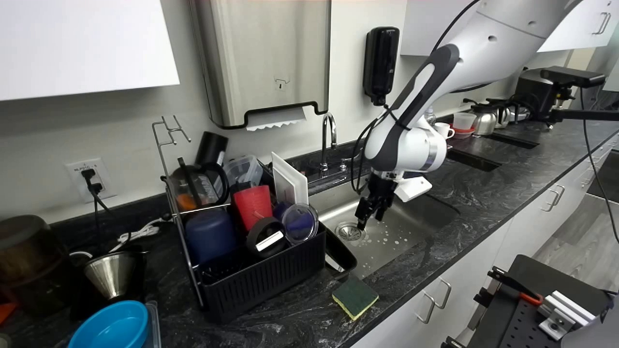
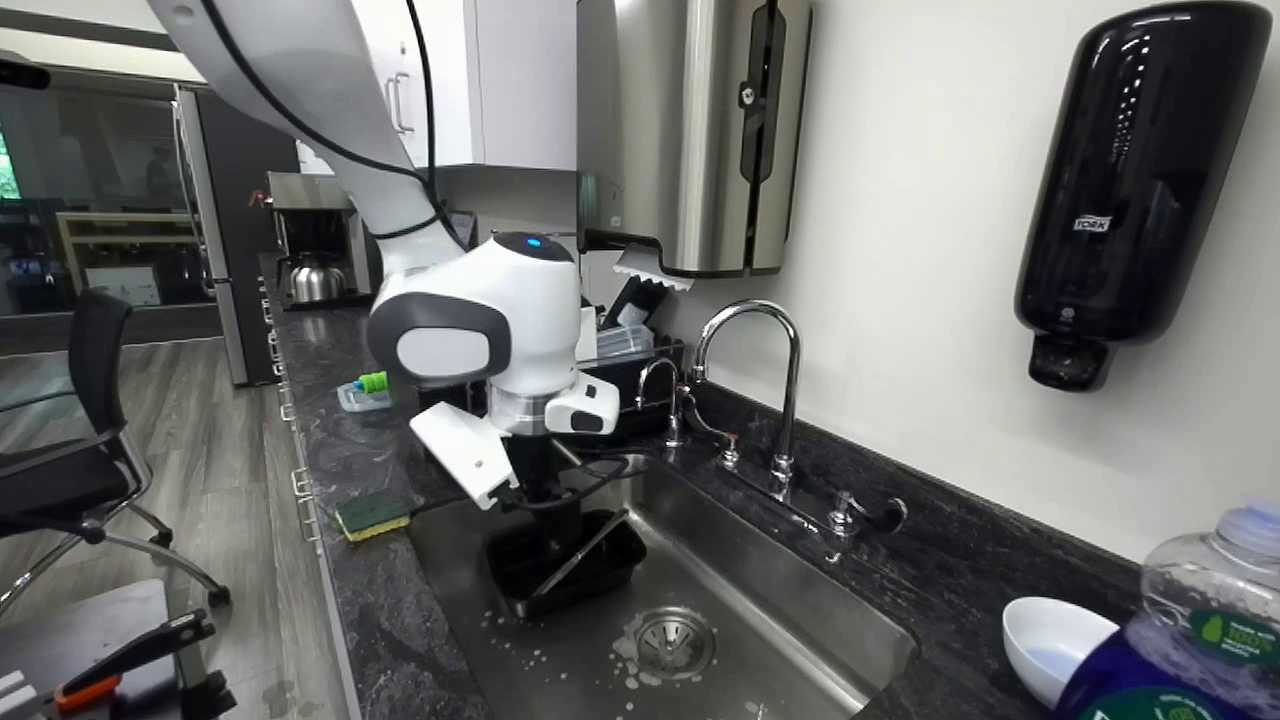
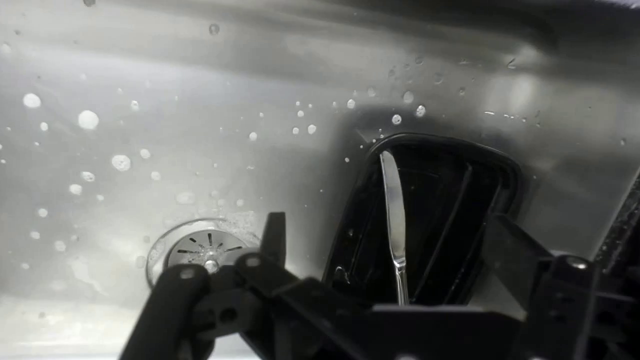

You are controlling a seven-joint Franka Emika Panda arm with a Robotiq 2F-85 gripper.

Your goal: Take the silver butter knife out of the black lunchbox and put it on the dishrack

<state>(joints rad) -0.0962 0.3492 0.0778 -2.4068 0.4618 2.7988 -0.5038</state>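
Inside the steel sink stands the black lunchbox [image 2: 515, 592], partly covered by the arm in an exterior view. A silver butter knife [image 3: 395, 210] lies in it, blade tip by the rim; in an exterior view the knife [image 2: 583, 553] slants up toward the wall-side rim. My gripper [image 3: 386, 220] hangs above the lunchbox, jaws open and holding nothing. In the wrist view its fingers stand on either side of the knife, whose handle end is hidden behind the gripper. Beside the sink is the black dishrack [image 1: 266, 285], full of dishes.
A red cup [image 1: 253, 205], a white board [image 1: 290, 186] and a blue container [image 1: 211, 236] crowd the rack. The sponge [image 1: 355, 297] lies on the counter by the sink. A tall faucet [image 2: 790, 400] rises at the wall side. The drain [image 2: 675, 643] is near the lunchbox.
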